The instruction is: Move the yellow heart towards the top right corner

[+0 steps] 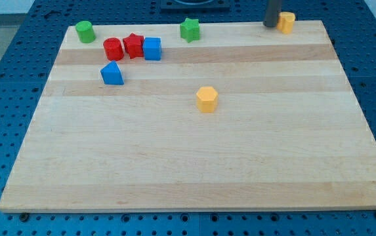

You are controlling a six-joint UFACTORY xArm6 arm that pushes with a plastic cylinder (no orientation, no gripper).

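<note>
A yellow block (pixel 286 21), which looks like the heart, sits at the board's top edge near the top right corner. My tip (pixel 270 26) is right against its left side; only the lower end of the dark rod shows. A second yellow block (pixel 207 99), roughly hexagonal, lies near the middle of the wooden board (pixel 194 164), well down and left of my tip.
A green star (pixel 189 29) sits at the top middle. At the top left are a green cylinder (pixel 84 31), a red cylinder (pixel 113 48), a red star (pixel 133 45) and a blue cube (pixel 152 48) close together, with a blue block (pixel 111 73) below them.
</note>
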